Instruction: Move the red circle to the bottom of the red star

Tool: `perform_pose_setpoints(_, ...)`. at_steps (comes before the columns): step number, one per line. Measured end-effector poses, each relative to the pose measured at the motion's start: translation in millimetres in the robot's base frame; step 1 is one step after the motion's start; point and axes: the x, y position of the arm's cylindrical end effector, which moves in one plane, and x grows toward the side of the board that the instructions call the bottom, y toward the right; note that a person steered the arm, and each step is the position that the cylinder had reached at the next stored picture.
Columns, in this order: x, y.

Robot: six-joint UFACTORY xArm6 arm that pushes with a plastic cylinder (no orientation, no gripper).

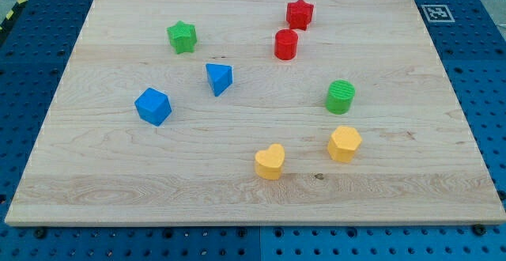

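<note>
In the upper right of the frame, the red circle (286,45) sits just below the red star (300,13), slightly left. My tip only just shows at the top right edge, so its state cannot be told.

We're in a lab test rig: a pale wooden board (253,190) on a blue perforated bench (474,47), fiducial marker (436,12) just off the board's top-right corner.

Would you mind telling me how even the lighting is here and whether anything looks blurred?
Camera view: soft, even light, with only faint short shadows under blocks such as the red circle and red star; no glare on the wooden board; all in focus; my tip only just shows at the top right edge.
</note>
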Motion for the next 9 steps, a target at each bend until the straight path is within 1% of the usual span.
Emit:
perform_pose_setpoints(1,0,-1)
perform_pose_setpoints(2,0,-52)
perform_pose_setpoints(3,0,-83)
perform_pose_setpoints(4,0,-127)
perform_pose_setpoints(6,0,-247)
perform_pose_setpoints(8,6,-297)
perform_pose_setpoints(9,13,-298)
